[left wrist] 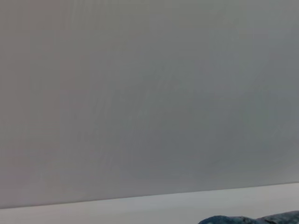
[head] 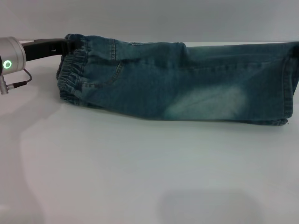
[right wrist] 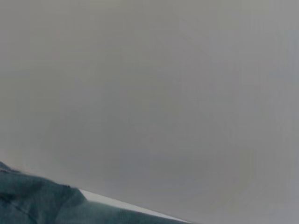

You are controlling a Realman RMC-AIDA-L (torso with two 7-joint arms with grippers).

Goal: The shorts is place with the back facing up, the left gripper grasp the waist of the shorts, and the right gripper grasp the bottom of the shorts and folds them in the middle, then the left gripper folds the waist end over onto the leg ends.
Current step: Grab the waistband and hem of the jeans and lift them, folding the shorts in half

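Note:
The blue denim shorts [head: 177,79] hang folded lengthwise above the white table [head: 140,172]. The elastic waist [head: 70,77] is on the left and the leg ends [head: 287,84] are on the right. My left gripper [head: 64,46] reaches in from the left and is shut on the waist's far corner, where the fabric wraps over its black tip. The left wrist view catches only a sliver of the shorts [left wrist: 252,219]. A fold of the shorts [right wrist: 32,200] fills a corner of the right wrist view. My right gripper is out of view.
The left arm's silver wrist link [head: 10,58], with a green light and a cable, sits at the left edge of the head view. A plain grey wall [head: 149,18] stands behind the table. White tabletop lies in front of the shorts.

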